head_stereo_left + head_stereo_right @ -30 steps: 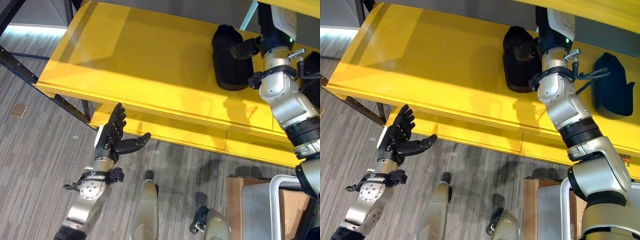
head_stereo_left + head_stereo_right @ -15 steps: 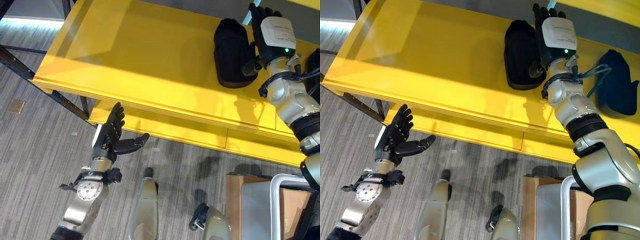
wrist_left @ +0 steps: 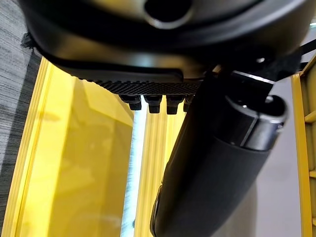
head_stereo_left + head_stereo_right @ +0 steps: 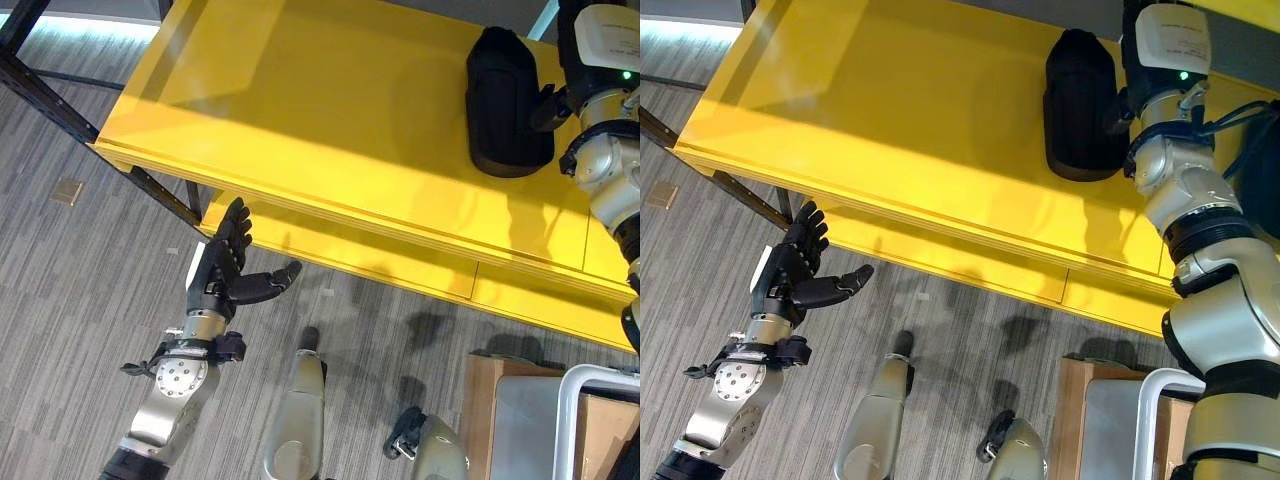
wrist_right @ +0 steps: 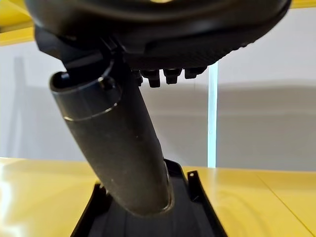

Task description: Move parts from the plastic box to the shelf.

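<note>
Black moulded part (image 4: 508,102): lies flat on your yellow shelf (image 4: 300,120), just beside your right hand (image 4: 1167,45), fingers straight, clamped on nothing. Left hand (image 4: 224,272): spread, empty, idle below the shelf edge.

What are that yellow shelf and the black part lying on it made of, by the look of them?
The yellow shelf looks like painted or laminated board: smooth, slightly glossy, with soft reflections, and thin layered lines along its front edge that hint at plywood. The black part looks like matte moulded plastic, though it could be rubbery: dull, rounded, no shine. The right hand is beside it.
</note>
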Robot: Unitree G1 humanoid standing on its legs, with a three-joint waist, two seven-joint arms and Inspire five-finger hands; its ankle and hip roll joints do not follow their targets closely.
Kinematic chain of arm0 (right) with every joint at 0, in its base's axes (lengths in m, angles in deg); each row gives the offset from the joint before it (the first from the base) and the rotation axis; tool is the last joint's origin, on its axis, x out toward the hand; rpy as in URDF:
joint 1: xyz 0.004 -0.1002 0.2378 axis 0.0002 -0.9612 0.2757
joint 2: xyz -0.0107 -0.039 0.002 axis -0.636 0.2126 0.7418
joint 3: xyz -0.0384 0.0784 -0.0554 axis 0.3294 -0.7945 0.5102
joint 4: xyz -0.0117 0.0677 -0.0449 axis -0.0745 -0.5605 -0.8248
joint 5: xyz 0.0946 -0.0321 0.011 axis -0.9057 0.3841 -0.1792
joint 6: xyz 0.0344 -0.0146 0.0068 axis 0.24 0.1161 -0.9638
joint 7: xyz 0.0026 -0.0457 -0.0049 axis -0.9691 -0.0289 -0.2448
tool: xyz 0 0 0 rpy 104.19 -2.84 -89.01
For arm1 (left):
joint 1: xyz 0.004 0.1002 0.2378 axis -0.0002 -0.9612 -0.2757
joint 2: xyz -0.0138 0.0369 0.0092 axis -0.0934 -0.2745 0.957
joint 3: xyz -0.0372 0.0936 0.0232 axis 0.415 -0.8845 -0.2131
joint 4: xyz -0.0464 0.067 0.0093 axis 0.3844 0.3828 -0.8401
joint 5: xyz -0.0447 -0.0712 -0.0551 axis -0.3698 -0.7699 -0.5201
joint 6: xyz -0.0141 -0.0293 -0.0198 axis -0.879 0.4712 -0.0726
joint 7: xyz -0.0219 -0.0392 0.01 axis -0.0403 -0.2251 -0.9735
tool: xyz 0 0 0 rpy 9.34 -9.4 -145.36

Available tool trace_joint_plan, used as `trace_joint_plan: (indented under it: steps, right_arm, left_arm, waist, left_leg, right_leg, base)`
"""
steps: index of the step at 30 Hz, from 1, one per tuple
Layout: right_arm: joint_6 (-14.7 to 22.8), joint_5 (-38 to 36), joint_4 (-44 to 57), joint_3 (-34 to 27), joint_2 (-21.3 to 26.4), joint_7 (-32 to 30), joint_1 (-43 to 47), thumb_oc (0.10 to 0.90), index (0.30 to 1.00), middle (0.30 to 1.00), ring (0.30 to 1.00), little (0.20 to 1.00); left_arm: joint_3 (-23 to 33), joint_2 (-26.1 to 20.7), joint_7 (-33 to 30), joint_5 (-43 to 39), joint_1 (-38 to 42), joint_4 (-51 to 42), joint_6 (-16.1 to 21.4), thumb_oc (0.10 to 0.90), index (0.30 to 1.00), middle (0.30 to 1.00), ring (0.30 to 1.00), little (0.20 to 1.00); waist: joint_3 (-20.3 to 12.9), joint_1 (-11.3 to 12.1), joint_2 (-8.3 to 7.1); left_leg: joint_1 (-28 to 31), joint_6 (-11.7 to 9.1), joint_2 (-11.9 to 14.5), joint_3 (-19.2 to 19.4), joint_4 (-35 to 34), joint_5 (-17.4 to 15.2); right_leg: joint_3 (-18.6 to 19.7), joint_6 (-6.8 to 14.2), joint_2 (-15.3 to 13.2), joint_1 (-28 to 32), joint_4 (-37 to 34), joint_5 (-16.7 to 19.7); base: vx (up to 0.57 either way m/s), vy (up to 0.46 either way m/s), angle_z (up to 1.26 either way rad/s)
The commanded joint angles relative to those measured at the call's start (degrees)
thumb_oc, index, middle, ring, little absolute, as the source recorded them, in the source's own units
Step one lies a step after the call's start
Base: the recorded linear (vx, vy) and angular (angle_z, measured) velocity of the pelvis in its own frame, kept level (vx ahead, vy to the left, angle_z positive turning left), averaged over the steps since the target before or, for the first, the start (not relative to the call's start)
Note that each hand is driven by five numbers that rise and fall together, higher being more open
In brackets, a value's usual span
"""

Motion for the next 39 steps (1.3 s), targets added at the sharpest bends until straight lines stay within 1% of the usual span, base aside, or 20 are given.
trace_joint_plan:
  steps: [1,8,12,14,21,24,32,39]
  right_arm:
    - [-0.20,0.04,-2.28,3.97,4.90,-6.10,11.69,0.900,1.000,1.000,1.000,1.000]
    - [-0.35,-0.97,-7.74,5.28,5.04,-5.54,12.15,0.900,1.000,1.000,1.000,1.000]
    - [-0.34,-1.66,-9.52,5.02,4.73,-5.43,11.74,0.900,1.000,1.000,1.000,1.000]
    - [-0.48,-1.91,-11.13,4.49,3.90,-5.22,10.78,0.900,1.000,1.000,1.000,1.000]
    - [-0.53,-3.28,-13.87,2.76,1.77,-4.54,8.28,0.900,1.000,1.000,1.000,1.000]
    - [-0.83,-2.69,-14.68,2.74,0.27,-4.09,7.49,0.900,1.000,1.000,1.000,1.000]
    - [-1.12,-1.17,-14.13,2.93,-1.90,-3.81,6.19,0.900,1.000,1.000,1.000,1.000]
    - [-1.62,2.11,-13.35,4.08,-3.84,-2.95,4.89,0.900,1.000,1.000,1.000,1.000]
  left_arm:
    - [1.01,-1.39,-0.06,1.23,3.34,-7.54,7.81,0.900,1.000,1.000,1.000,1.000]
    - [1.21,-0.69,-0.55,0.71,3.13,-7.55,8.16,0.900,1.000,1.000,1.000,1.000]
    - [0.94,-0.44,-0.71,0.44,3.37,-7.44,8.35,0.900,1.000,1.000,1.000,1.000]
    - [0.76,-0.21,-0.86,0.51,3.72,-7.19,8.44,0.900,1.000,1.000,1.000,1.000]
    - [0.40,0.33,-1.24,0.35,4.16,-6.80,8.66,0.900,1.000,1.000,1.000,1.000]
    - [0.35,0.52,-1.41,0.29,4.32,-6.74,8.64,0.900,1.000,1.000,1.000,1.000]
    - [0.14,0.61,-1.55,0.24,4.50,-6.50,8.66,0.900,1.000,1.000,1.000,1.000]
    - [0.10,0.82,-1.43,0.17,4.48,-6.69,8.54,0.900,1.000,1.000,1.000,1.000]
  waist:
    - [-4.53,0.46,0.22]
    - [-4.14,1.26,0.77]
    - [-3.87,1.53,1.08]
    - [-3.62,1.70,1.44]
    - [-3.33,2.05,1.89]
    - [-3.11,2.16,2.18]
    - [-2.88,2.20,2.41]
    - [-2.46,2.34,2.42]
  left_leg:
    - [-0.38,2.68,1.21,-0.05,4.15,-5.56]
    - [-1.39,2.80,0.58,-0.32,3.79,-5.26]
    - [-1.62,2.85,0.40,-0.46,3.73,-5.10]
    - [-1.81,2.91,0.20,-0.49,3.66,-4.92]
    - [-2.03,3.08,-0.11,-0.55,3.79,-4.95]
    - [-2.04,3.08,-0.18,-0.59,3.91,-5.04]
    - [-2.06,3.13,-0.19,-0.72,3.92,-4.90]
    - [-2.20,3.11,-0.40,-0.96,3.68,-4.73]
  right_leg:
    - [1.23,-4.16,3.57,0.31,-0.14,1.86]
    - [0.87,-4.10,3.20,-0.38,0.03,2.00]
    - [0.77,-4.06,3.11,-0.55,0.15,1.99]
    - [0.64,-3.99,3.06,-0.65,0.15,2.02]
    - [0.57,-3.92,2.78,-1.01,0.70,2.03]
    - [0.65,-3.96,2.74,-1.02,0.86,1.98]
    - [0.64,-3.95,2.66,-1.18,1.10,2.01]
    - [0.43,-3.96,2.57,-1.15,1.13,2.05]
  base:
    - [0.01,-0.011,0.06]
    - [0.00,-0.003,0.05]
    - [0.00,0.000,0.00]
    - [0.00,0.000,0.00]
    - [0.00,0.000,0.00]
    - [0.00,0.000,0.00]
    - [0.00,0.000,0.00]
    - [0.00,0.000,0.00]
